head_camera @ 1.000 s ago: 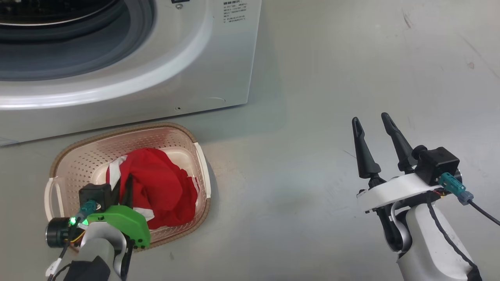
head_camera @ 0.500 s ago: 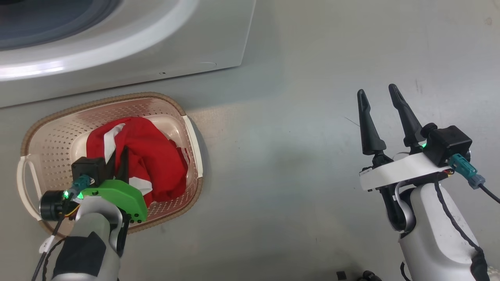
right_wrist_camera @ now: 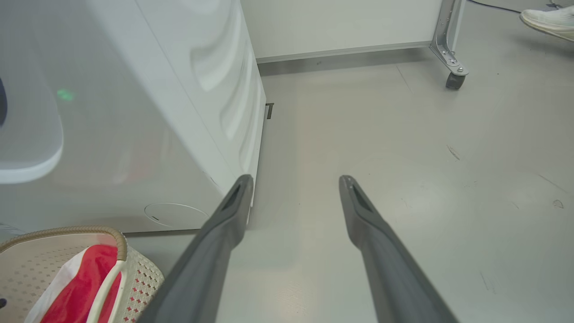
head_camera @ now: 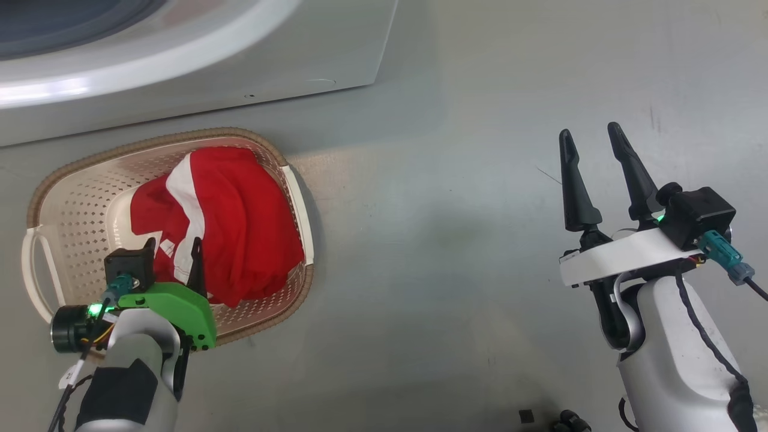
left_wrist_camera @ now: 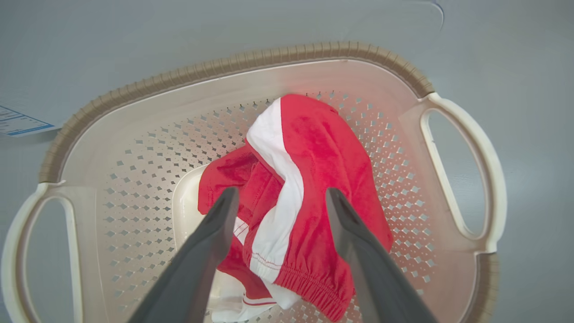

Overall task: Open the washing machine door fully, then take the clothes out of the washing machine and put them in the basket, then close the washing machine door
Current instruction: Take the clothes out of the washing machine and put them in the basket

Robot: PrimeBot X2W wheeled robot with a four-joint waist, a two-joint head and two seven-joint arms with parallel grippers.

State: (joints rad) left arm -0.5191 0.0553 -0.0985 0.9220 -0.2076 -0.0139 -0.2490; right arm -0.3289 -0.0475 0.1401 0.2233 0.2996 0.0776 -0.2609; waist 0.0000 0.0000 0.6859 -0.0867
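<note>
The clothes [left_wrist_camera: 309, 179], a red garment with white trim, lie loose in the basket [left_wrist_camera: 251, 58] now that my left claw [left_wrist_camera: 282, 193] has let go. Half a second ago its two fingers were pinched into the fabric. Now they stand wide apart over the heap, holding nothing, and whether a finger brushes the cloth I cannot tell.

I take this to mean the unloading step is done. What remains is to pull this arm clear and go back to shut the door.

The garment is bunched, yet it has a clear long axis, marked by the broad white stripe. It runs from near to far, across the basket's handle-to-handle length. The elastic hem points back at me, just under the claw. The opposite end rides up the perforated far wall toward the machine. The heap sits in the half of the basket nearer its right handle.

Out to my right, well apart from the basket, my right claw [head_camera: 589, 129] hangs over bare grey floor [head_camera: 450, 240], fingers spread and empty.

Beyond the basket's brown rim stands the washing machine [head_camera: 240, 78], its white front close behind.
</note>
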